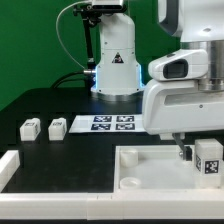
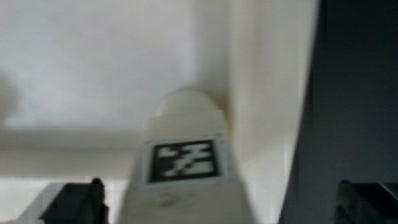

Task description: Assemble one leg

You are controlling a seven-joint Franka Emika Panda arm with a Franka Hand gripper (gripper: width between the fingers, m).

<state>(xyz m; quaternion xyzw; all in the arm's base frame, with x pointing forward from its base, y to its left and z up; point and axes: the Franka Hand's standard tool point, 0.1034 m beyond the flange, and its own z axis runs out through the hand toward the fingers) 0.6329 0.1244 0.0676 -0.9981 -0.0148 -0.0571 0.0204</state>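
A leg (image 1: 208, 158), a small white block with a square tag, stands upright at the large white tray-like piece (image 1: 150, 172), by its corner at the exterior view's right. My gripper (image 1: 198, 152) hangs over it with one dark finger (image 1: 185, 152) beside the leg. In the wrist view the leg (image 2: 183, 160) lies between my fingers (image 2: 75, 203), close to one and with a dark gap to the other. My gripper (image 2: 221, 203) looks open around it. Two more legs (image 1: 30, 127) (image 1: 57, 127) lie at the left.
The marker board (image 1: 108, 123) lies in front of the robot base (image 1: 115, 70). Another white part (image 1: 8, 165) sits at the exterior view's lower left edge. The table surface is black, with a green backdrop behind.
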